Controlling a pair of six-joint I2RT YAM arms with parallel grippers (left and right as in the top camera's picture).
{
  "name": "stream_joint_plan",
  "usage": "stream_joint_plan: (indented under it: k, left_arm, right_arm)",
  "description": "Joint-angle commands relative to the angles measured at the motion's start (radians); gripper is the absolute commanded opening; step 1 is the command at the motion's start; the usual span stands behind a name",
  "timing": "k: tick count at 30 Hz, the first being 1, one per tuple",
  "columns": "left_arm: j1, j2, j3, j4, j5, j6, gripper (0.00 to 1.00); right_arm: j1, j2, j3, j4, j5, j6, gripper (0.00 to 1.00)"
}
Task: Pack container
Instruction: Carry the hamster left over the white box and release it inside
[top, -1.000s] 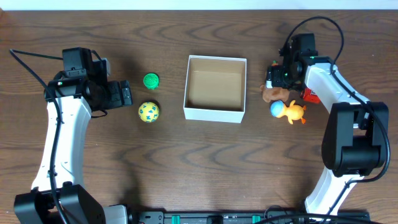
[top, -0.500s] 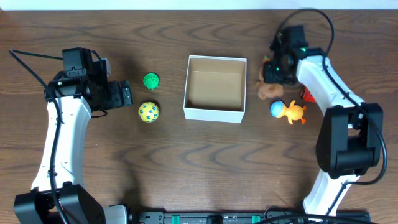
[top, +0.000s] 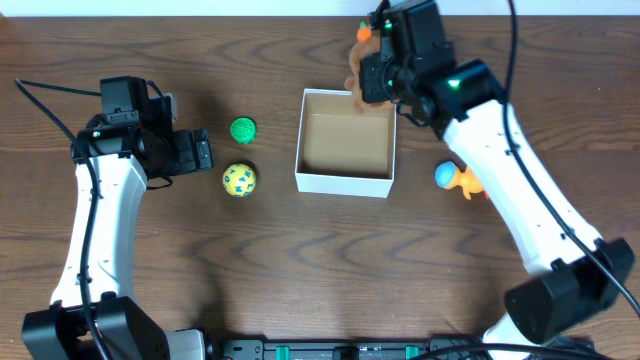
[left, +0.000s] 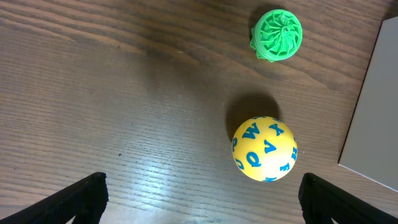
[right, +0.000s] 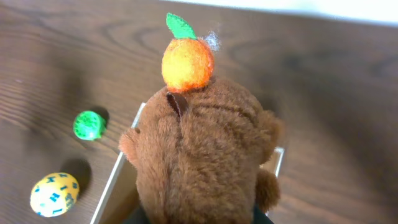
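Brown plush (right: 199, 155) over container (top: 343, 183) (ball (top: 239, 180) beside)

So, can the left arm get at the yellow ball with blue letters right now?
Probably yes. The left claw is open, and the yellow lettered ball lies unobstructed just ahead of it, apart from the green ridged ball.
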Motion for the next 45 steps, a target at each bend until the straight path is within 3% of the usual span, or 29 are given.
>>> stream_joint_plan:
  k: [1,8,19,25,27,29,31,39,41,42,45]
  left_arm:
    - [0.003,0.002,0.016,-0.002,-0.005,0.006,0.98]
    - [0.003,0.002,0.016,-0.002,-0.005,0.006,0.98]
    - [0.003,0.002,0.016,-0.002,-0.005,0.006,0.98]
    - [0.003,0.002,0.016,-0.002,-0.005,0.006,0.98]
    - [0.003,0.002,0.016,-0.002,-0.005,0.006,0.98]
    - [0.003,0.002,0.016,-0.002,-0.005,0.006,0.98]
    - [0.003,0.002,0.016,-0.002,-0.005,0.006,0.98]
    - [0.003,0.002,0.016,-0.002,-0.005,0.006,0.98]
    - [0.003,0.002,0.016,-0.002,-0.005,0.006,0.98]
    - [0.003,0.002,0.016,-0.002,-0.005,0.006,0.98]
    - [0.003,0.002,0.016,-0.002,-0.005,0.006,0.98]
  right_arm:
    - [0.039,0.053,-0.016,-0.015,0.024,0.115,0.01]
    - [0.116,0.183,-0.016,0.027,0.054,0.197,0.01]
    - [0.109,0.322,-0.016,0.127,0.007,0.298,0.02]
    - [0.113,0.322,-0.011,0.157,0.017,0.261,0.35]
    - [0.106,0.313,-0.007,0.157,0.017,0.240,0.41]
    - [0.095,0.286,-0.006,0.156,0.017,0.206,0.55]
    - [0.080,0.246,-0.006,0.149,0.016,0.170,0.59]
    - [-0.019,0.023,-0.006,0.060,0.012,0.076,0.59]
    - [-0.050,-0.013,-0.006,0.052,-0.041,0.072,0.33]
    - [-0.061,-0.026,-0.006,0.047,-0.095,0.072,0.27]
    - [-0.060,-0.029,-0.006,0.032,-0.192,0.074,0.26]
